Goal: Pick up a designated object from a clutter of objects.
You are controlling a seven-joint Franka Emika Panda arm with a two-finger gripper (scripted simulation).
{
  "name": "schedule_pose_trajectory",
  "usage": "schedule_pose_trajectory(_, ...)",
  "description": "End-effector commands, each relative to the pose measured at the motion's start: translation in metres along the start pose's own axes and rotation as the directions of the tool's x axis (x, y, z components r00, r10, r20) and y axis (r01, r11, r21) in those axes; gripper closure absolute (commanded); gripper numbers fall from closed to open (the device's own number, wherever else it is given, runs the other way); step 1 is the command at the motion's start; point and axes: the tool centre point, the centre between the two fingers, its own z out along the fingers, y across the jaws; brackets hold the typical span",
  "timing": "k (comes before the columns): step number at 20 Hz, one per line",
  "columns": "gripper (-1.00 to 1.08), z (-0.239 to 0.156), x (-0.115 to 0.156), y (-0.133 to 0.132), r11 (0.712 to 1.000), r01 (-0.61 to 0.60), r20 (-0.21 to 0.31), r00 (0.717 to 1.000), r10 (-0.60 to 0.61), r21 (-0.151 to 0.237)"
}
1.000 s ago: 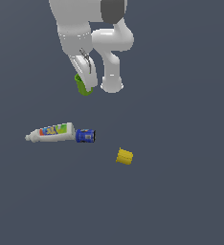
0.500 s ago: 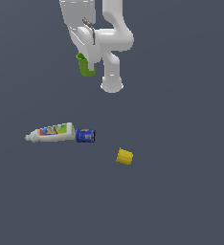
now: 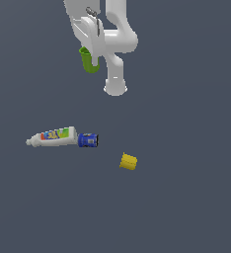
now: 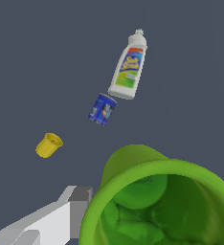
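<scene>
While clamped in the pincer (image 3: pixel 91 49), glossy round hollow green cup (image 4: pixel 162 206), aloft.

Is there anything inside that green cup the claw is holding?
Nothing shows. The wrist view looks into the green cup: only its green wall and floor appear, though the near rim hides part of the bottom. The claw grips it well above the bottle.

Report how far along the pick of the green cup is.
Done: the green cup is out of the clutter and off the surface, gripped by the claw. In hand: the arm holds it high above the floor, and the wrist view shows its hollow inside up close. Left lying below are the white bottle, the blue can at its base, and the yellow ribbed cylinder. Nothing visibly remains to pick.
</scene>
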Motion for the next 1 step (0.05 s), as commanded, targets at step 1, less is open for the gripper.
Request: schedule_pose_trajectory(1,1.08,-0.0002,0.0004,-0.0004,1.000,0.000,0.000,1.000,0.000,0.001)
